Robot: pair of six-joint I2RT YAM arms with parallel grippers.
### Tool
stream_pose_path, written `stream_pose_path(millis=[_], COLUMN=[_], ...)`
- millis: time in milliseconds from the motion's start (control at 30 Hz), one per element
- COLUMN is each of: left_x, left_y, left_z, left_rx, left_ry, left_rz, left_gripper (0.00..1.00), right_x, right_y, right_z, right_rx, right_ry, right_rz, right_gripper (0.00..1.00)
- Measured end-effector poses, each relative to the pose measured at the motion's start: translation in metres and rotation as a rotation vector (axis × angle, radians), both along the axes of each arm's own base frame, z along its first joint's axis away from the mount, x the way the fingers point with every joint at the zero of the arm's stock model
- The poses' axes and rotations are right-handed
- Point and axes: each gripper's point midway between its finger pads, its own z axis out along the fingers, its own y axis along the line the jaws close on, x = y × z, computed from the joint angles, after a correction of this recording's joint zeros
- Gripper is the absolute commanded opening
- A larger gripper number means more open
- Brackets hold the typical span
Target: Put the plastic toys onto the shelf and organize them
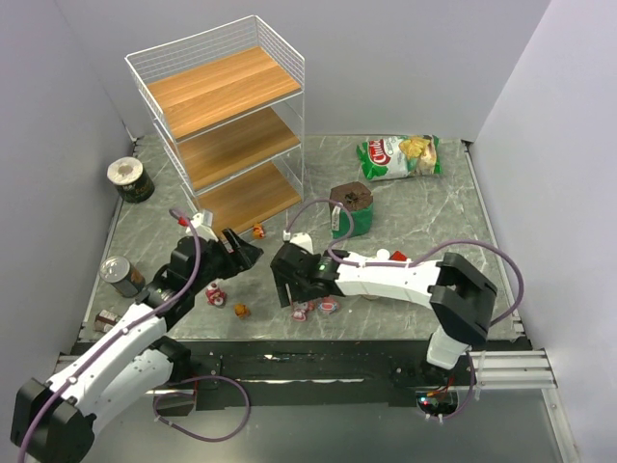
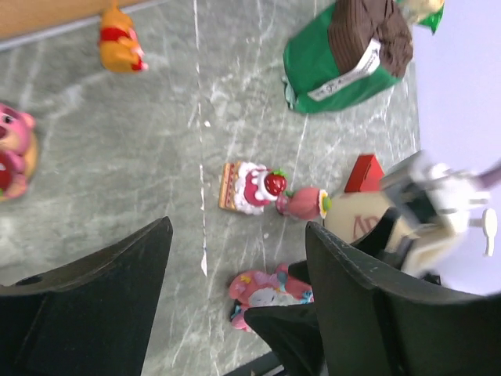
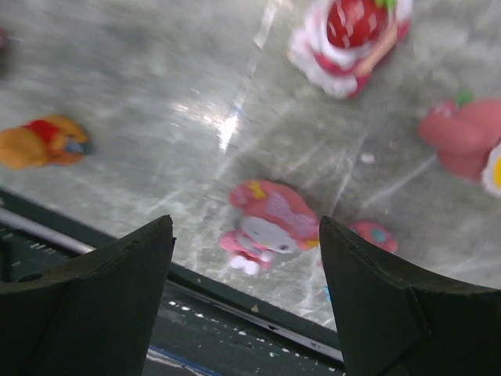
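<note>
- A dark tin (image 1: 130,179) stands at the tabletop's left edge, toward the far corner. A second can (image 1: 120,275) stands at the same edge, nearer the front.
- The shelf (image 1: 224,121) fills the far left corner, its 3 wooden tiers facing the middle of the tabletop.
- The left gripper (image 1: 246,251) hangs near the shelf's foot, claw spread wide with nothing in it.
- The plastic toys lie on the tabletop. An orange-yellow toy (image 1: 258,231) sits just before the bottom tier, and a red-and-white toy (image 1: 216,294) sits toward the near edge.
- The right gripper (image 3: 246,223) is wide open and holds nothing. It is over a pink figurine (image 3: 270,223) by the near edge, with a strawberry-topped toy (image 3: 348,39) near it.
- A green bag (image 1: 349,208) stands mid-tabletop.
- A chip bag (image 1: 400,156) lies at the far edge.
</note>
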Motion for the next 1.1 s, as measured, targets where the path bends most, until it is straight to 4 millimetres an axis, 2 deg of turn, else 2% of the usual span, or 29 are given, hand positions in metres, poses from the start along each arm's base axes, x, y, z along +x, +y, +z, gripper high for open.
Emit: stream_pose_path(millis=[133,267,633,800,900,1000,1033,1100], left_x=[0.000,-0.002,-0.008,-0.011,-0.013,-0.015,-0.017,-0.019], left_y=[0.007,0.009,0.012,0.014,0.015,0.016,0.017,0.018], left_z=[0.007,0.006,0.018,0.023,0.027,0.036,0.039,0.048], left_rx=[0.005,0.008,-0.008,-0.010,-0.014,-0.016,-0.013,-0.013], left_ry=[-0.026,-0.024,-0.055,-0.061,-0.069,-0.082,-0.088,-0.108], left_rz=[0.032,0.034,0.034,0.032,0.031,0.029,0.027,0.025], left_gripper=[0.76,0.77,0.80,0.82,0.82,0.83,0.84,0.85], right_x=[-0.006,-0.009,-0.008,-0.010,-0.011,-0.009,-0.008,-0.008], right_y=[-0.008,-0.012,0.001,-0.004,-0.004,-0.003,-0.002,-0.002], right_z=[-0.017,-0.023,-0.039,-0.048,-0.050,-0.051,-0.050,-0.051], right_rx=[-0.067,-0.087,-0.124,-0.158,-0.168,-0.176,-0.178,-0.181], right_ry=[0.031,0.047,0.070,0.085,0.092,0.092,0.089,0.084], right_rz=[-0.056,-0.100,-0.147,-0.169,-0.178,-0.184,-0.186,-0.188], right_gripper=[0.79,0.78,0.75,0.73,0.68,0.57,0.49,0.40])
